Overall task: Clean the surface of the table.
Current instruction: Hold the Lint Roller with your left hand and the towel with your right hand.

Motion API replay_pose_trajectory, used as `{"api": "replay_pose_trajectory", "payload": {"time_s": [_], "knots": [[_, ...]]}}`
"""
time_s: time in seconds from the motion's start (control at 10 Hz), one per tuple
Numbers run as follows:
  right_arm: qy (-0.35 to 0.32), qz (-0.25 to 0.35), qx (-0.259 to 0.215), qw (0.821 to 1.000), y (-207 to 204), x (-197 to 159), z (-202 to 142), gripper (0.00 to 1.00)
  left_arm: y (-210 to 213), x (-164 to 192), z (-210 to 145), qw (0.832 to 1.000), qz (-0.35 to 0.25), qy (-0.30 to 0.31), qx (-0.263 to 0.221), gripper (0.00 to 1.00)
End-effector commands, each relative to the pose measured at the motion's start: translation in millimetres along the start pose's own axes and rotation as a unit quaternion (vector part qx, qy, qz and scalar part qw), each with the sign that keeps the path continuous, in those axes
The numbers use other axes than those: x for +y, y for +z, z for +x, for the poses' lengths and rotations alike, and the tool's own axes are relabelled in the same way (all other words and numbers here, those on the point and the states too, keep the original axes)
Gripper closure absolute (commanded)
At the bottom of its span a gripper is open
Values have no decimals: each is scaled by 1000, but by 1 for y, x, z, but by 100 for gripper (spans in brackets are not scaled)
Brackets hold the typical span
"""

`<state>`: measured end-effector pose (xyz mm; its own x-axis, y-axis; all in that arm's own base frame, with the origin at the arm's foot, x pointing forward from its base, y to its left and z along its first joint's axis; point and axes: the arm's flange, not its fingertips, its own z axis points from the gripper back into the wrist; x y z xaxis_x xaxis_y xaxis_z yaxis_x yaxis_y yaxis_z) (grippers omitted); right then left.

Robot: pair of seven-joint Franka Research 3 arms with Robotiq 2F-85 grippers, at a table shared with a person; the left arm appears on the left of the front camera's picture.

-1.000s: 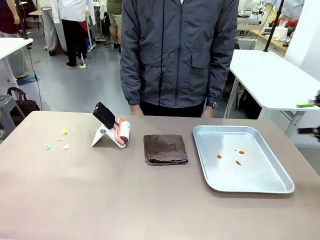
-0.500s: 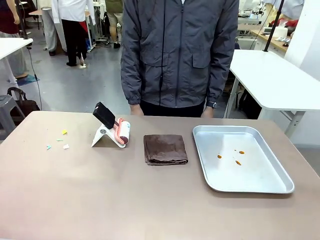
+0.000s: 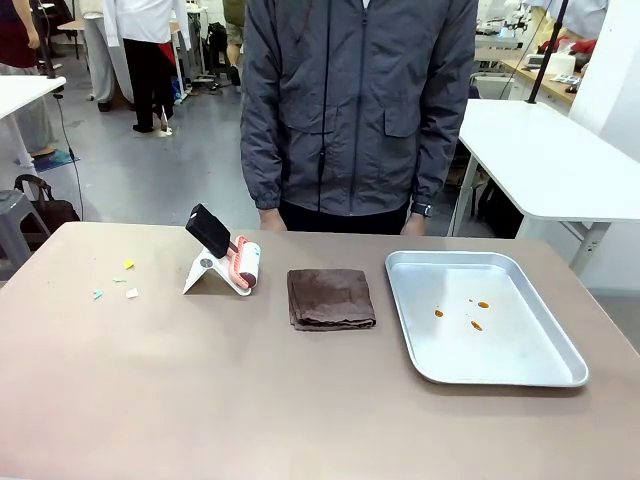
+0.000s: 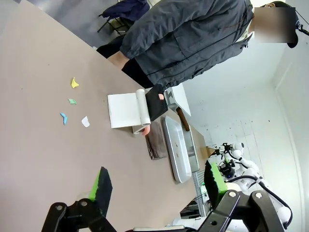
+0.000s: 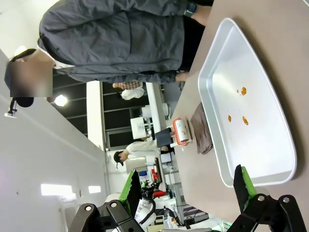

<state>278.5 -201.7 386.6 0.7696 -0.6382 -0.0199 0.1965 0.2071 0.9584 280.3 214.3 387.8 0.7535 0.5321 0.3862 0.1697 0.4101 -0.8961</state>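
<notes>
The left gripper (image 4: 159, 182) and right gripper (image 5: 187, 186) hang spread wide and empty above the table (image 3: 200, 400), where paper scraps (image 3: 128, 264), a cloth (image 3: 331, 298) and a tray (image 3: 520, 345) lie.

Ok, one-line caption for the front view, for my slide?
Paper scraps, a lint roller, a folded brown cloth and a spotted metal tray on the table, person behind.

1 surface (image 3: 300, 400), 1 metal tray (image 3: 520, 340) with 3 orange spots (image 3: 483, 304), 1 folded brown cloth (image 3: 331, 298), 1 lint roller (image 3: 246, 264) on 1 white stand (image 3: 204, 271), 4 paper scraps (image 3: 128, 264), 1 person (image 3: 360, 100) at the far edge
</notes>
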Motion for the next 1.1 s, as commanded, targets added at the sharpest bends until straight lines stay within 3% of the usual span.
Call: {"api": "replay_pose_trajectory", "payload": {"time_s": [0.0, 0.3, 0.5, 0.8, 1.0], "knots": [[-1, 8, -2, 1000, 3, 3, 0, 0, 1, -1, 0, 1000, -9, -4, -2, 0], [11, -16, -13, 1000, -8, 10, -5, 0, -4, -8, 4, 1000, 23, -3, 8, 0], [95, -63, 4, 994, -48, 53, -28, 0, -26, -41, 28, 998, 11, -45, 44, 0], [194, -178, 94, 960, -141, 110, -56, 0, -82, -95, 62, 987, 13, -77, 140, 0], [244, -234, 142, 931, -214, 139, -80, 0, -131, -129, 78, 971, 59, -91, 214, 0]]}}
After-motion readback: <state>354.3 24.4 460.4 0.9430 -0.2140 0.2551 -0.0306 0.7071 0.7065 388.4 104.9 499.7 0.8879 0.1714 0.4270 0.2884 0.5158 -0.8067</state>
